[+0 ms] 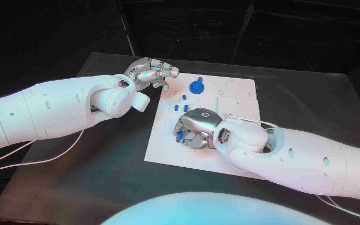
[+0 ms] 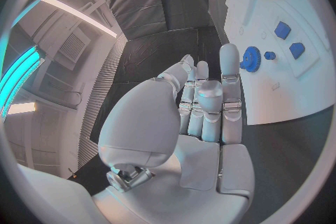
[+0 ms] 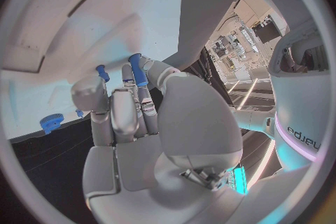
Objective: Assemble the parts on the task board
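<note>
Looking down from the head camera, the white task board (image 1: 236, 87) sits in the middle of the black desk (image 1: 90, 167), and both hands are working around it.

Surroundings first: a thin white cable (image 1: 52, 154) loops across the desk under the left arm. On the board there's a blue gear (image 1: 196, 87) standing near its far edge, with a few small blue parts (image 1: 181, 108) lying just below it toward the middle. In the left wrist view the same gear (image 2: 251, 59) shows just past the fingertips, with two blue blocks (image 2: 282, 29) further along the board.

The left hand (image 1: 152, 72) hovers at the board's far left corner, beside the gear but not touching it. Its fingers (image 2: 229, 75) are partly curled, close together, holding nothing.

The right hand (image 1: 196, 128) is down over the board's left-middle area, and its own bulk hides most of what's under it from above. The right wrist view helps: a blue peg (image 3: 137, 70) is pinched between the curled fingers (image 3: 89, 98), sticking out past the fingertips toward the board. A second small blue part (image 3: 102, 72) shows just beside it; I can't tell whether that one is held or just lying on the board. The gear (image 3: 50, 122) is well off to the side there.
</note>
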{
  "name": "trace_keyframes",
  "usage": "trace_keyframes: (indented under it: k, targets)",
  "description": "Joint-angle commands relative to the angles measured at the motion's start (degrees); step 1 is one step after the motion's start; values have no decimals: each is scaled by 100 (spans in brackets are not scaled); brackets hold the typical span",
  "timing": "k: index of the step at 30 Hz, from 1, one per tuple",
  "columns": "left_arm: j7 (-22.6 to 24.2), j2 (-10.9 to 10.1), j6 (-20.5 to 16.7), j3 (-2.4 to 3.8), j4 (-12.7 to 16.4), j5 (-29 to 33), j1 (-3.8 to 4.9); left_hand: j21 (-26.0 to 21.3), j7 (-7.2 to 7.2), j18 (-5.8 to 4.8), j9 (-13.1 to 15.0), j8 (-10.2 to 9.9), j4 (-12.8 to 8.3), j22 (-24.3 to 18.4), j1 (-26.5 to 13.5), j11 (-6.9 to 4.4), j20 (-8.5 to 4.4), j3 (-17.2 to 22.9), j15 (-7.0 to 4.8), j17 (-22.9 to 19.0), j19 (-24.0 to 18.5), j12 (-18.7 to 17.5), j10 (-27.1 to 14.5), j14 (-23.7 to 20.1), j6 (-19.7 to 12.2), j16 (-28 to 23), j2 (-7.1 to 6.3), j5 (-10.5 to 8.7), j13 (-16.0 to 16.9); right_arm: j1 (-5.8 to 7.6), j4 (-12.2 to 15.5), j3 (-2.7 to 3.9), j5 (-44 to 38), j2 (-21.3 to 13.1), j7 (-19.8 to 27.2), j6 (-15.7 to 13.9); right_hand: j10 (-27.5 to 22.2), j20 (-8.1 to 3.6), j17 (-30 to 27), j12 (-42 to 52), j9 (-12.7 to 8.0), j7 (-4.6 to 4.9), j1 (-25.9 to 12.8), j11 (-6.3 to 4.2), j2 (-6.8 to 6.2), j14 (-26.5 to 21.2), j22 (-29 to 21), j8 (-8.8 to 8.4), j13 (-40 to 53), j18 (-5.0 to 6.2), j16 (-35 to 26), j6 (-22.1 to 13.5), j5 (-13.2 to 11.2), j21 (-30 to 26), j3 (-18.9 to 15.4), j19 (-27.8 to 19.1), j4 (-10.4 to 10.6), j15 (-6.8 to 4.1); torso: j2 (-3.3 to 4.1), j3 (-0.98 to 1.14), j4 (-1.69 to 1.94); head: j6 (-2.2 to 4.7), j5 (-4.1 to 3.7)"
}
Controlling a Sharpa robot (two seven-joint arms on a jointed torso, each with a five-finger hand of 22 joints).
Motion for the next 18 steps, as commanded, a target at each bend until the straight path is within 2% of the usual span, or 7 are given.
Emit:
trace_keyframes:
  k: [1,8,13,18]
  targets:
    - [19,5,63,5,4,12,9,-26,2,63,-7,17,-1,-8,-5,0,3,27,17,-5,-45,-16,-31,-35,-41,-22,52,-9,-8,9,12,2,-104,3,59,-75,-33,45,-9,-22,-3,4,-37,-12,-6,142,-4,-14,-8,23,-38,-45,19,-31,-31,-3,-6,52,4,1,-1,3,-4]
    - [10,5,72,5,-2,12,9,-26,2,63,-7,17,-1,-8,-5,0,3,27,17,-5,-45,-16,-31,-35,-41,-22,52,-9,-8,8,37,1,-121,-26,118,-220,-86,47,-19,-53,2,-11,-61,-15,-47,137,-80,-10,-23,40,-40,-166,49,-80,-81,-46,11,50,2,-1,-1,-2,-6]
    - [7,6,73,5,-14,12,9,-26,2,63,-7,17,-1,-8,-5,0,3,27,17,-5,-45,-16,-31,-35,-41,-22,52,-9,-8,7,93,0,-124,-66,150,-297,60,32,10,23,11,-34,-27,-59,-30,146,-66,4,3,41,-16,-220,89,-76,-96,-48,13,22,-4,8,-4,1,-10]
    - [6,8,78,5,-28,12,9,-28,4,65,-8,25,-10,-7,2,1,6,34,17,-9,-46,-10,-37,-37,-46,-19,53,-10,-7,6,146,0,-125,-109,161,-335,97,23,3,41,14,-41,-18,-70,-34,145,-60,7,7,40,-17,-233,110,-73,-104,-46,13,12,-4,4,-8,12,-19]
